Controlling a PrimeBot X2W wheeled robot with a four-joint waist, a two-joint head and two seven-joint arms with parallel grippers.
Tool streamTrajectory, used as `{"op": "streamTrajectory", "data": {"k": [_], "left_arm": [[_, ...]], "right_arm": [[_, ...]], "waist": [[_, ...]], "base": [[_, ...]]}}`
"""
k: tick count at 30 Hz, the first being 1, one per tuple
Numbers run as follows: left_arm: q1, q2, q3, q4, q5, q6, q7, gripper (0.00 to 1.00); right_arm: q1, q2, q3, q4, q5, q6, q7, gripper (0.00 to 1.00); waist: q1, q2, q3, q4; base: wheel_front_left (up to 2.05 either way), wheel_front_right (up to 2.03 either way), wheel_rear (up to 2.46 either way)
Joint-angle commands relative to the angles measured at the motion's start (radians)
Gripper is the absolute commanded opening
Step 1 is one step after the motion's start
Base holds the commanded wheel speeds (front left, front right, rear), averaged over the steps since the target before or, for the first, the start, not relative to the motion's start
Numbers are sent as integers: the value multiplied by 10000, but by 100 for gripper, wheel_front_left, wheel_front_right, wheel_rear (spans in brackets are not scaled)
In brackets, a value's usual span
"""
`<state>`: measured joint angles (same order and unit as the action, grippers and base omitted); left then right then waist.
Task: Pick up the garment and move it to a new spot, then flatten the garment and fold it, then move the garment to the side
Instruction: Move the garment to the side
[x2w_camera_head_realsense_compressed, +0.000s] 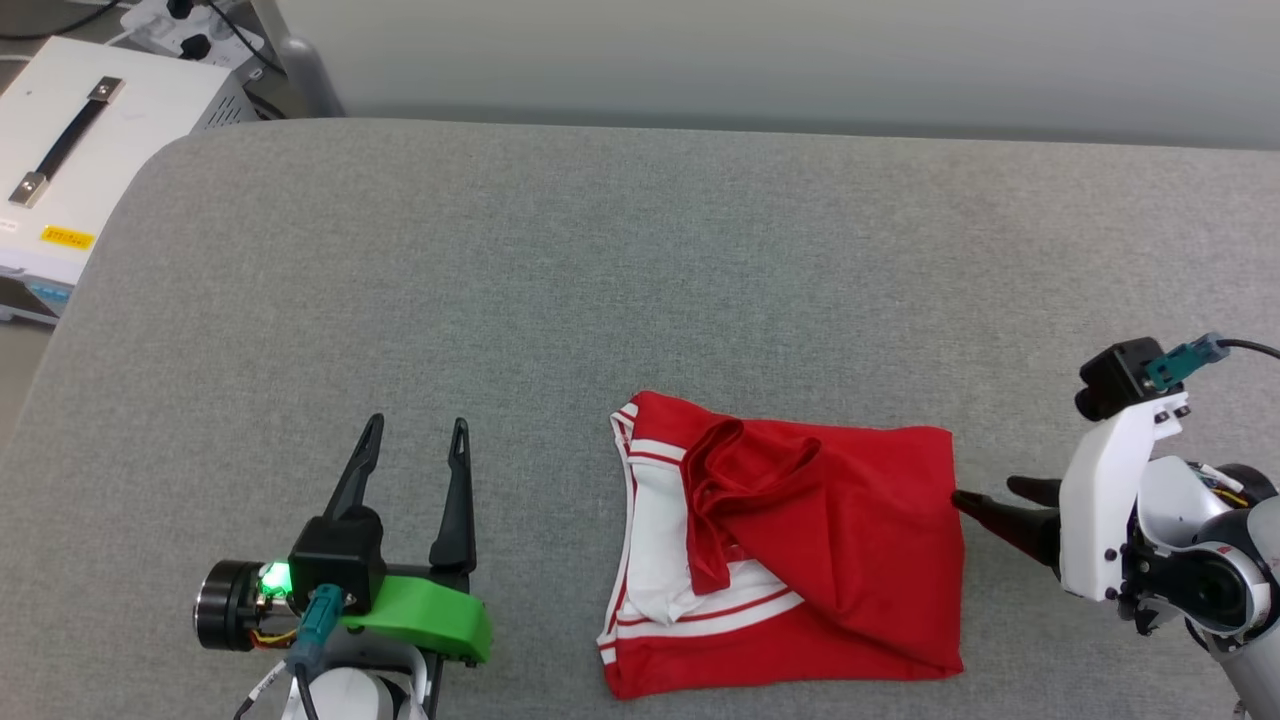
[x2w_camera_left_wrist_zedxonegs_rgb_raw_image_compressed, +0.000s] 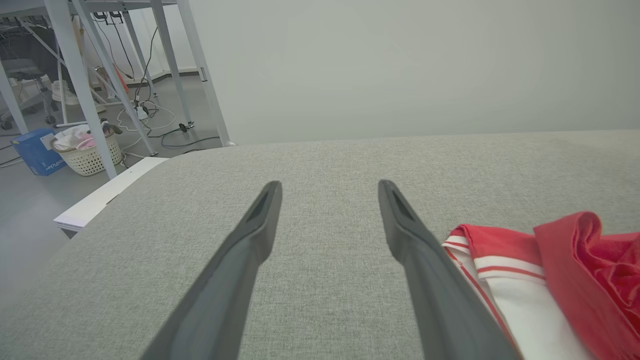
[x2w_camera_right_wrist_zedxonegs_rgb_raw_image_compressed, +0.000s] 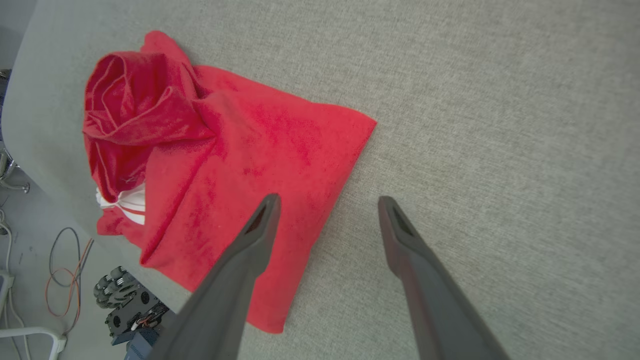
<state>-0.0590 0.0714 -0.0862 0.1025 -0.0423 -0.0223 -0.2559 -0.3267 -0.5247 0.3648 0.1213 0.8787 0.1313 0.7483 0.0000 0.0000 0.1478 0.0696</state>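
The garment, a red shirt with white sleeve and striped trim showing, lies folded in a compact bundle near the front edge of the grey cushioned table. My left gripper stands open over bare table to the garment's left, fingers pointing away from me. In the left wrist view the garment shows at the lower right, beside the right finger. My right gripper is open at the garment's right edge, fingers pointing toward it. In the right wrist view one finger hangs over the garment and the other over bare table.
A white equipment case with a black handle sits off the table's far left corner. Beyond the table's left end are white frame legs, a laundry basket and cables on the floor. A wheeled base sits below the front edge.
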Motion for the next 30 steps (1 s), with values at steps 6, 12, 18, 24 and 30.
{"op": "streamTrajectory", "data": {"k": [6,12,18,24,30], "left_arm": [[-432,-25,-11,-53,-20,-28,-59,100],[-693,-52,-73,10,-4,-50,-59,100],[-819,-87,-113,70,-38,-34,-59,100],[-663,-93,-35,117,-36,-10,-59,100],[-486,-100,-53,151,-10,-30,-59,100]], "right_arm": [[12,320,683,458,299,-6,146,100],[-117,602,1699,1206,162,-6,98,100],[-331,717,2413,1391,200,-6,-976,0],[-1025,238,2971,1236,-202,-6,-2466,0],[-1805,-435,3462,840,-861,-6,-3650,0]], "waist": [[0,0,642,341],[0,0,890,538],[0,0,923,679],[0,0,715,539],[0,0,356,174]], "base": [[0,0,0],[0,0,0],[0,0,0],[0,0,0],[0,0,0]]}}
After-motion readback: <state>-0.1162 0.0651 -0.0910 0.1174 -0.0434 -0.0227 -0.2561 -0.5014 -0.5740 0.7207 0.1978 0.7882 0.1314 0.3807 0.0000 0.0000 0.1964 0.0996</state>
